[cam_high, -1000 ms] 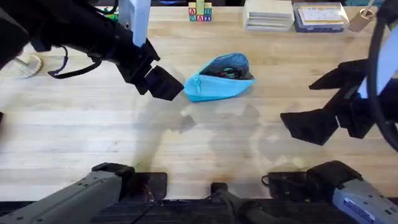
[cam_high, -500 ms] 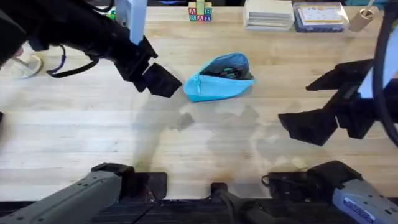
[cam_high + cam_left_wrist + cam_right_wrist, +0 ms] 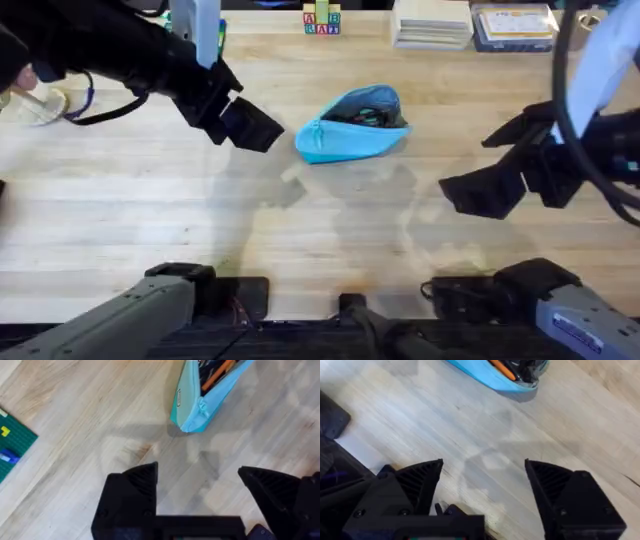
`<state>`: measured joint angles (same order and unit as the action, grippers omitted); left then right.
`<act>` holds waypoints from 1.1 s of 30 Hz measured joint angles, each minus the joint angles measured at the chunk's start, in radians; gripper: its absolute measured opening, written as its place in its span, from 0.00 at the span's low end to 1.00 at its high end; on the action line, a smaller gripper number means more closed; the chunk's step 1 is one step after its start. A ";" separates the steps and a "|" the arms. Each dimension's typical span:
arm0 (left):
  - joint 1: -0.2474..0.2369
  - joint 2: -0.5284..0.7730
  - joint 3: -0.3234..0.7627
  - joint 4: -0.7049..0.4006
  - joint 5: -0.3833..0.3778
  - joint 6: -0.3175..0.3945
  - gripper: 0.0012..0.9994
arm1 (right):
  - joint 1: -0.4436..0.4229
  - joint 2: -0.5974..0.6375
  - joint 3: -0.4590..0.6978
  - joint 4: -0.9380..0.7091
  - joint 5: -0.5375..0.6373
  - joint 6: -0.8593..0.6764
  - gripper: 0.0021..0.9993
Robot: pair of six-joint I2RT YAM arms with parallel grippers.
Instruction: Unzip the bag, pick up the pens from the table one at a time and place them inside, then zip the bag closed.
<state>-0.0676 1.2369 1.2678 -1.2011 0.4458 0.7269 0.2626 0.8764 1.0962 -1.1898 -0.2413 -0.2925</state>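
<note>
The light-blue bag (image 3: 345, 140) lies on the table (image 3: 330, 250) at centre back, its zipper open and its mouth gaping. Inside it are the pens: an orange one (image 3: 218, 372) and dark ones (image 3: 366, 117) beside it. The bag (image 3: 192, 405) shows in the left wrist view with its teal pull end nearest. The bag (image 3: 485, 375) also lies ahead in the right wrist view, with the orange pen (image 3: 498, 366) in it. My left gripper (image 3: 252, 128) hangs open just left of the bag, holding nothing. My right gripper (image 3: 470, 165) is open and empty to the bag's right, nearer the front.
Alphabet blocks (image 3: 322, 20), a stack of flat boxes (image 3: 432, 22) and a clear case (image 3: 515, 25) line the back edge. A green baseplate (image 3: 12, 445) lies at the left. Bare wood spreads in front of the bag.
My left gripper has drawn back to the left, away from the bag's end. The right gripper has drifted slightly left. The bag has not moved.
</note>
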 joint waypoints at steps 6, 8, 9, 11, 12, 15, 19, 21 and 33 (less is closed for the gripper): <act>0.044 0.000 0.000 0.001 0.002 0.000 0.99 | 0.000 0.044 0.000 0.021 0.000 0.020 1.00; 0.062 0.000 0.000 0.000 0.002 0.002 0.99 | 0.000 0.054 0.000 0.041 0.000 0.043 1.00; 0.070 0.000 0.000 0.000 0.003 0.004 0.99 | 0.000 0.059 0.000 0.051 0.000 0.059 1.00; 0.087 0.000 0.000 0.001 0.008 0.013 0.99 | 0.000 0.067 0.000 0.069 0.000 0.095 1.00; 0.097 0.000 0.000 0.001 0.013 0.017 0.99 | 0.000 0.070 0.000 0.075 0.000 0.113 1.00; 0.122 0.000 0.000 0.002 0.029 0.023 0.99 | 0.000 0.073 0.000 0.092 0.000 0.166 1.00; 0.146 0.000 0.000 0.002 0.034 0.026 0.99 | 0.001 0.073 0.000 0.097 0.000 0.223 1.00; 0.152 0.000 0.000 0.002 0.034 0.026 0.99 | 0.008 0.073 0.000 0.104 0.001 0.250 1.00; 0.153 0.000 0.000 0.015 0.040 0.027 0.99 | 0.252 0.073 0.000 0.171 0.148 0.446 1.00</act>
<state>0.0853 1.2369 1.2678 -1.1863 0.4858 0.7535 0.5145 0.9493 1.0962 -1.0185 -0.0931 0.1533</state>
